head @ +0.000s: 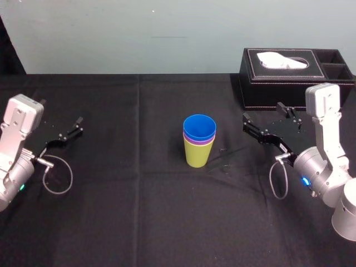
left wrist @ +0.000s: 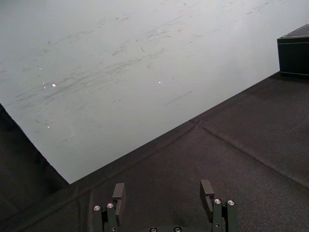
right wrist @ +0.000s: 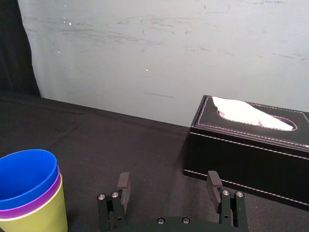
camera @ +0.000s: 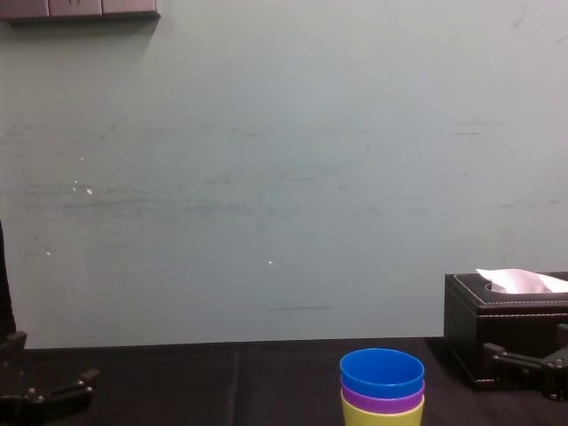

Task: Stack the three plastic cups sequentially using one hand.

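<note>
cups nested in one stack; both grippers apart from it, fingers spread, empty
blue cup [head: 199, 127] sits inside purple cup [head: 198, 142], which sits inside yellow-green cup [head: 197, 156]; the stack stands upright near the middle of the black table [head: 139, 222]. purple shows as a thin band between the blue rim and the yellow-green rim. right gripper [right wrist: 167, 178] sits to the right of the stack, not touching it, with nothing between its fingers; tissue box [head: 278, 78] is just behind it. left gripper [left wrist: 162, 186] is well off to the left, low over the table, holding nothing.
</note>
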